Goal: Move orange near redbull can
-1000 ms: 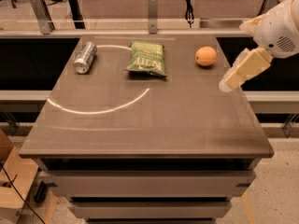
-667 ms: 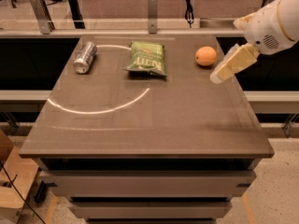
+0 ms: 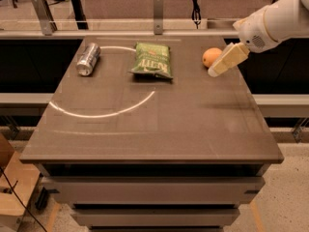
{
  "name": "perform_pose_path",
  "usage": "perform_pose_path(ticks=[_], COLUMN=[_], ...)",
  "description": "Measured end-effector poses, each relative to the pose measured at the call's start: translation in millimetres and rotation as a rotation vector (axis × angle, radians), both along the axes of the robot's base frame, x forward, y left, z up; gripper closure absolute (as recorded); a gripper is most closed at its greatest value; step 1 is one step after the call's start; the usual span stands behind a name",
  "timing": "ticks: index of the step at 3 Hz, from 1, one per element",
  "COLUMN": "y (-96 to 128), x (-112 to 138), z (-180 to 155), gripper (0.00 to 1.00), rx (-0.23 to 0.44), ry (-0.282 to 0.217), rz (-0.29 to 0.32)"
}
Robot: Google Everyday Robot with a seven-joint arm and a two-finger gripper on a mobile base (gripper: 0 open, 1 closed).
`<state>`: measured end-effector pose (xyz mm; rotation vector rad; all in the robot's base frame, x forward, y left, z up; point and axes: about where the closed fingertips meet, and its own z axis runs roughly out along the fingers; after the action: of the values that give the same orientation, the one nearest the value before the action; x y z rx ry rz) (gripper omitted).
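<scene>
The orange sits on the brown table near its far right corner. The redbull can lies on its side at the far left of the table. My gripper reaches in from the upper right on a white arm and hangs just right of the orange, partly in front of it. It holds nothing that I can see.
A green chip bag lies flat between the can and the orange. A thin white arc is marked on the tabletop. Rails and a metal post run behind the table. A cardboard box stands at the lower left.
My gripper has moved left and a little away from me, from off the table's right edge to right beside the orange. The orange, can and bag have not moved.
</scene>
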<state>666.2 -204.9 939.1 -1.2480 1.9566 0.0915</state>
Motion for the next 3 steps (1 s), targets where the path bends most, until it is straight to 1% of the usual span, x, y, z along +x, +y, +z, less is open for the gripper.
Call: perform_pose_path(ticks=[1,2,3], y=[-1,3,19], x=[6,7,25], z=[-2,-8,-10], gripper=[0.00,0.00,0.00], rx=[0.004,0.048,0.141], ry=[-0.002,0.019,0.010], rz=[-0.002,-0.010,-0.027])
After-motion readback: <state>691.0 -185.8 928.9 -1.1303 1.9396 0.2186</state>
